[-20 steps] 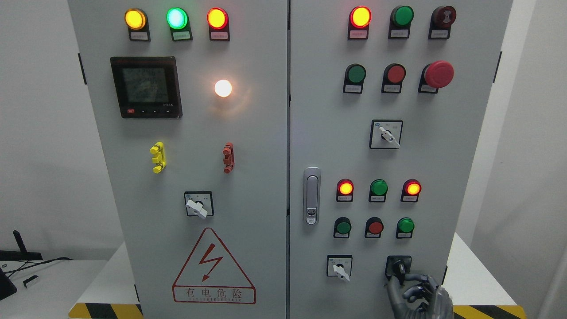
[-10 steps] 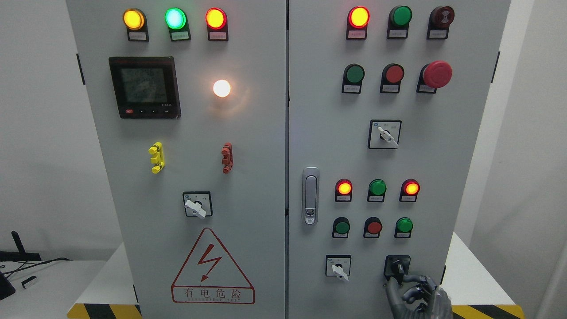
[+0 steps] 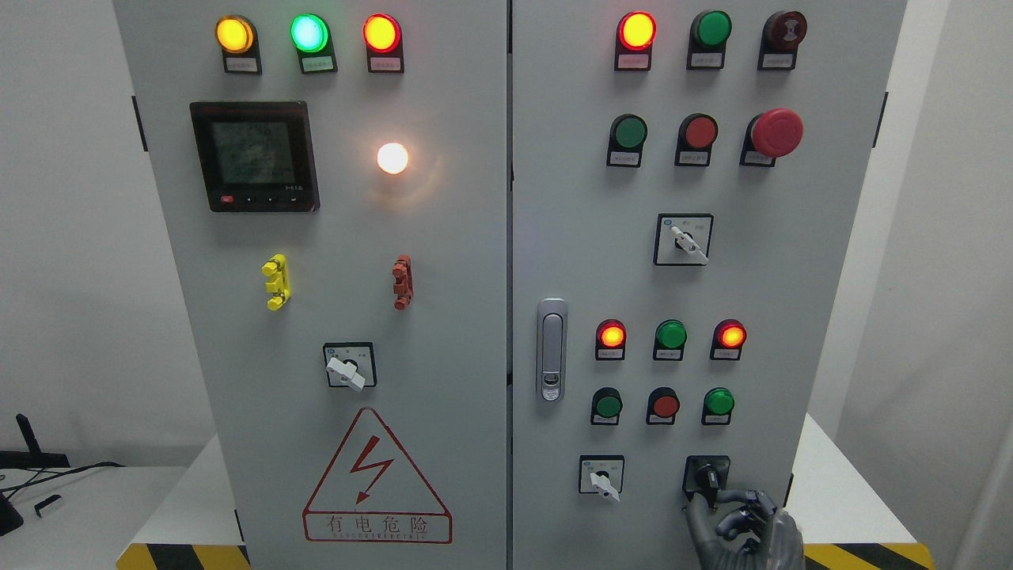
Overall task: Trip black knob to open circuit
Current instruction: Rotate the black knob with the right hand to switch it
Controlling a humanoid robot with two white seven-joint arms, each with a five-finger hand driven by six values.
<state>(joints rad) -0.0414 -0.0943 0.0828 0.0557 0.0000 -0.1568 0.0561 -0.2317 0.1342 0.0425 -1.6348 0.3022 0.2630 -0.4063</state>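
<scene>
Though small and stiff, black knob near cabinet's bottom right corner: pinch its handle. Right hand just below, fingers curled, maybe touching.

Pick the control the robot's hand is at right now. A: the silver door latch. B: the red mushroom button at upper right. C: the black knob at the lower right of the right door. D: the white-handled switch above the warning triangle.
C: the right hand has its fingertips at the black knob, low on the right door.
</scene>
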